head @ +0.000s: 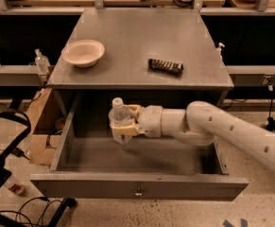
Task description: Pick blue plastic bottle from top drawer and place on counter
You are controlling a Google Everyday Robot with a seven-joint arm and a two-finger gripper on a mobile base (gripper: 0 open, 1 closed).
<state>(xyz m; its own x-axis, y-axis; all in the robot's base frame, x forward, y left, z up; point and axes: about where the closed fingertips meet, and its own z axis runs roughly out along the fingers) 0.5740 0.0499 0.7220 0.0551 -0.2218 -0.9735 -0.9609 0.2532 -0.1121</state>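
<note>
clear thin plastic, white screw cap, pale bluish label: blue plastic bottle (pixel 118 116), one item, upright, inside the open top drawer (pixel 137 186) toward its rear left corner. it appears to hang a little above the drawer floor, though the base is hard to read.

handling, judged: light, thin-walled, likely to dent under a hard squeeze; smooth sides that may slip. the label band at mid-body is the soundest hold, below the shoulder and clear of the cap.

gripper (pixel 126 121): reaches in from the right side of the drawer, jaws clamped on the bottle across that mid-body band, one tan finger (pixel 131 109) behind and one in front.

counter (pixel 141 32): grey metal surface directly above the drawer.
- pale bowl (pixel 83 53), near the left edge.
- dark ribbed bar (pixel 165 66), toward the front right corner.
- bare stretch along the front edge between them, judged a fit landing place.

caution, judged: the bottle must rise past the surface's front edge, which overhangs the rear of the drawer.
</note>
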